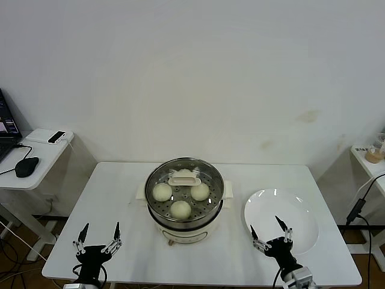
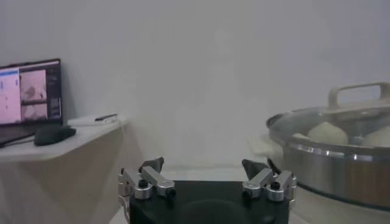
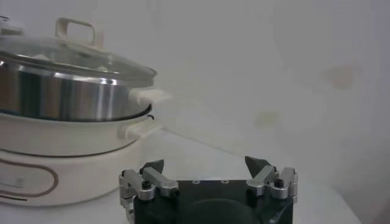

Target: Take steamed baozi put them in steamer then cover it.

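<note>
While both pincers hover released at the tabletop's point(image 1: 120, 198) near edge, the steamer point(image 1: 184, 208) sits mid-table with buns point(image 1: 180, 209) inside and the cover point(image 1: 184, 178) already on. It lies at two o'clock from the left pincer point(image 1: 98, 239), ten o'clock from the right pincer point(image 1: 269, 235). The plate point(image 1: 295, 241) is bare; little looks left to do.

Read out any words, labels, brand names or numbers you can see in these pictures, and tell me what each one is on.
None can be read.
Laptop screen on the side desk: shows windows and pictures, any text too small and blurred to read.
Steamer: only a thin brown outline on its cream base, no lettering visible.
Cover, white plate, table and wall: no writing.
</note>
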`<action>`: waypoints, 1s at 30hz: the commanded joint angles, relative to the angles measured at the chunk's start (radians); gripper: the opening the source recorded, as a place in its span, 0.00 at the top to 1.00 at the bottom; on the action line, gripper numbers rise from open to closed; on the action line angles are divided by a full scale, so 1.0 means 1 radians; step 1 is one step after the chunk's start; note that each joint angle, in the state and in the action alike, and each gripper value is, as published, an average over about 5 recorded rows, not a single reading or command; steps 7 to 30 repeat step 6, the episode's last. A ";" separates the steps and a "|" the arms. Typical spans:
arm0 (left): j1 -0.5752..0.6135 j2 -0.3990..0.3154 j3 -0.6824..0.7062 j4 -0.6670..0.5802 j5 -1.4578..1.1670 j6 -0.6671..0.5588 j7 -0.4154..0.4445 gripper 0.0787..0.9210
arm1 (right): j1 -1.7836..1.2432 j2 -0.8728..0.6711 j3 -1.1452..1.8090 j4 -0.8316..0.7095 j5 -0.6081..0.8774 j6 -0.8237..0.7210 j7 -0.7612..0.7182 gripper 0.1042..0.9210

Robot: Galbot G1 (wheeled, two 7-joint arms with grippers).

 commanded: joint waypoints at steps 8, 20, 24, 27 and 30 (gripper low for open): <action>0.028 0.000 -0.011 0.021 -0.002 -0.005 0.021 0.12 | -0.002 -0.002 0.000 0.006 0.010 0.002 0.001 0.12; 0.028 0.000 -0.011 0.021 -0.002 -0.005 0.021 0.12 | -0.002 -0.002 0.000 0.006 0.010 0.002 0.001 0.12; 0.028 0.000 -0.011 0.021 -0.002 -0.005 0.021 0.12 | -0.002 -0.002 0.000 0.006 0.010 0.002 0.001 0.12; 0.028 0.000 -0.011 0.021 -0.002 -0.005 0.021 0.12 | -0.002 -0.002 0.000 0.006 0.010 0.002 0.001 0.12; 0.028 0.000 -0.011 0.021 -0.002 -0.005 0.021 0.12 | -0.002 -0.002 0.000 0.006 0.010 0.002 0.001 0.12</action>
